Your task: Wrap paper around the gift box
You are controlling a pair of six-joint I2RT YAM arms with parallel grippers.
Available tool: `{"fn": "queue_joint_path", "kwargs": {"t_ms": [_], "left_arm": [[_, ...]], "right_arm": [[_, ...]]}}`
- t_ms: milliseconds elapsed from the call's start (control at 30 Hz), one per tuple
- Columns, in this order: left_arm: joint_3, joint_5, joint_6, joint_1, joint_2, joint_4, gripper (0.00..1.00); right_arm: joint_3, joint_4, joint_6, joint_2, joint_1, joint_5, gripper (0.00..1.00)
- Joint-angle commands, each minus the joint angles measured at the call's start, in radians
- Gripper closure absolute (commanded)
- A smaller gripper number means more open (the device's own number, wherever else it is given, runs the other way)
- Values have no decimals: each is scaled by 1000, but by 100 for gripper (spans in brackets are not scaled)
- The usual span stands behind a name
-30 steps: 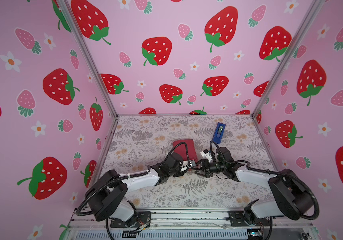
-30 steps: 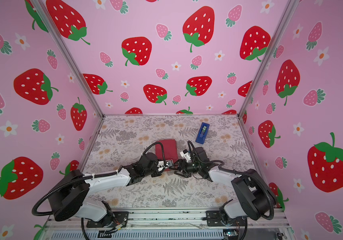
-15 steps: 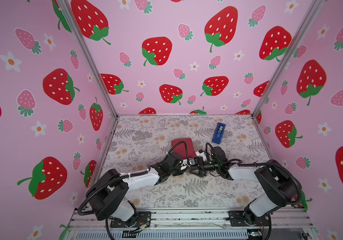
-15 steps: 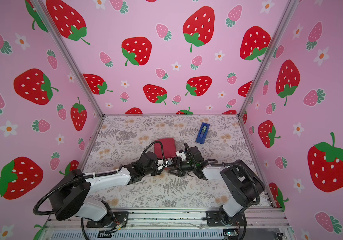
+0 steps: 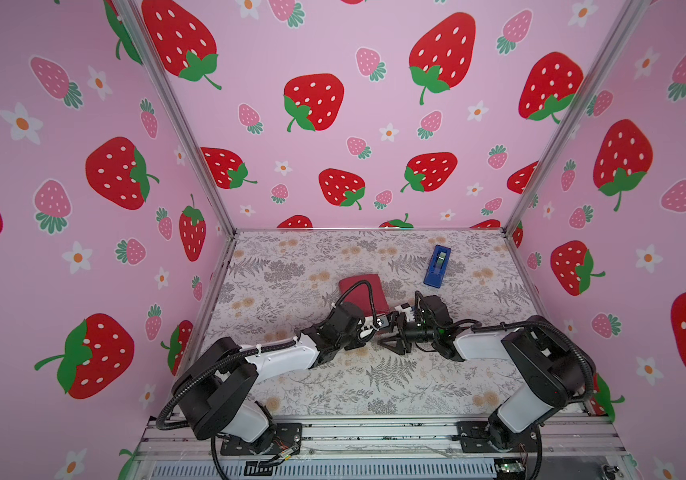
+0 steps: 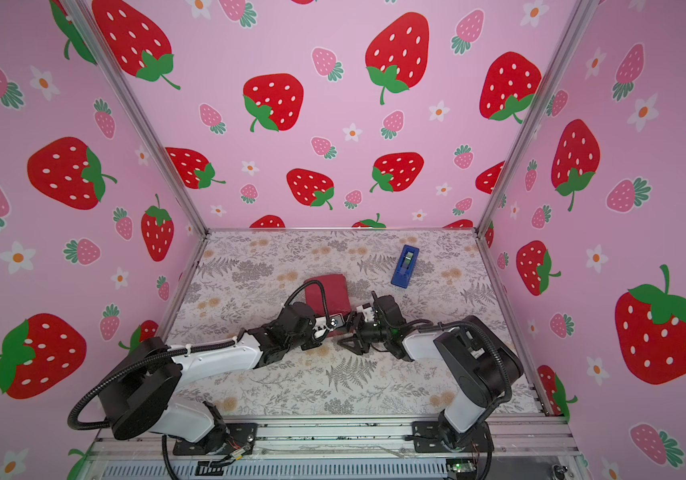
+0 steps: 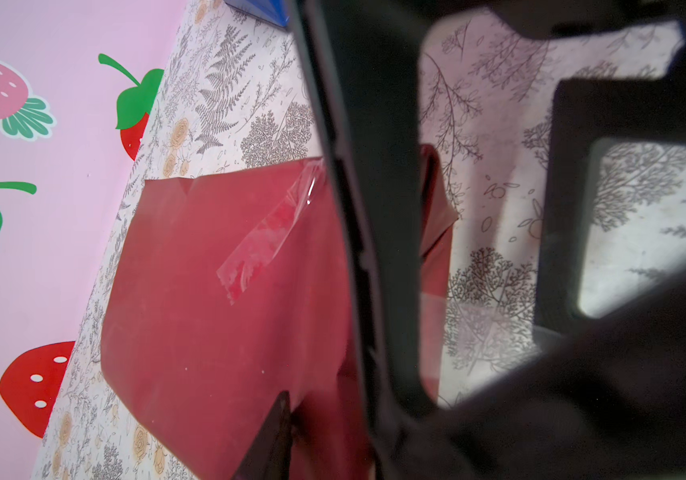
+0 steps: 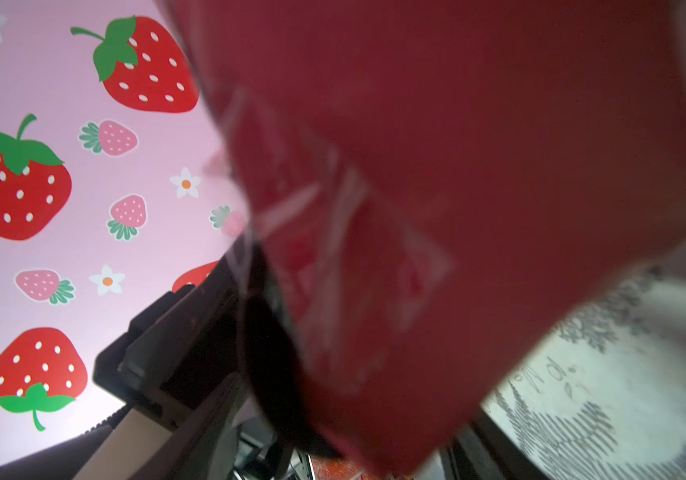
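Maroon thin paper sheet point(image 5: 360, 291) is sitting folded into a squarish parcel midway across the floral-print tabletop point(image 5: 291, 266), with a clear tape strip point(image 7: 262, 237) holding one seam; the gift box isn't showing, presumably inside. Left black parallel gripper point(image 5: 378, 323) is resting at the parcel's near corner with jaws narrowed, but I cannot tell if it's pinching paper; right black parallel gripper point(image 5: 393, 330) is hovering just beside it, jaws spread, gripping nothing. Risk: both are crowding that corner, so a closing move could be snagging a loose flap, tearing the sheet or peeling the tape.
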Motion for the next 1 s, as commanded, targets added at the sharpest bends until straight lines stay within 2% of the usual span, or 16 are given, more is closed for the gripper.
{"fn": "queue_joint_path", "kwargs": {"t_ms": [0, 67, 167, 300, 400, 567, 767, 900, 967], "left_arm": [[-13, 33, 26, -8, 40, -144, 68], [-14, 33, 26, -9, 39, -143, 68], [-17, 34, 23, -9, 33, -143, 68], [-14, 40, 23, -9, 32, -143, 68], [-13, 46, 21, -8, 29, -143, 68], [-14, 66, 14, -3, 14, -142, 68], [-12, 80, 9, 2, 9, -144, 68], [-11, 82, 9, 4, 9, -147, 68], [-11, 82, 9, 4, 7, -148, 69]], "right_arm": [[3, 69, 83, -1, -2, 64, 27], [-6, 58, 77, -21, -5, 76, 27], [-8, -51, -25, -81, -22, 94, 27], [41, -293, -262, -137, -60, 83, 27], [49, -386, -428, -183, -82, 89, 27], [50, -512, -777, -279, -118, 230, 28], [22, -504, -1159, -364, -120, 310, 30], [-53, -400, -1310, -457, -118, 340, 29], [-106, -341, -1337, -508, -112, 369, 27]]}}
